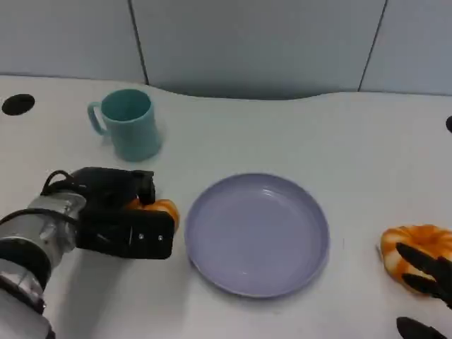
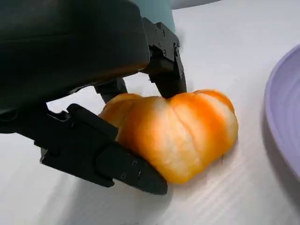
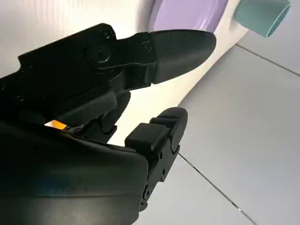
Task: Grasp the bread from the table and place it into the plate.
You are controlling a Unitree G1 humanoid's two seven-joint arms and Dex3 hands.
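An orange, ridged bread (image 1: 161, 210) lies on the white table just left of the purple plate (image 1: 258, 233). My left hand (image 1: 123, 219) grips it. In the left wrist view, black fingers (image 2: 103, 161) press the bread (image 2: 178, 129) from both sides while it rests on the table, with the plate's rim (image 2: 286, 126) close by. A second orange bread (image 1: 417, 248) lies right of the plate. My right hand (image 1: 427, 282) hovers at its near side with fingers spread. In the right wrist view, those fingers (image 3: 178, 47) are apart with nothing between them.
A teal mug (image 1: 131, 123) stands behind my left hand, at the back left. Dark round holes (image 1: 18, 104) mark the table's far left and right edges. A grey panelled wall rises behind the table. The right wrist view shows the plate (image 3: 187, 11) and mug (image 3: 262, 14) far off.
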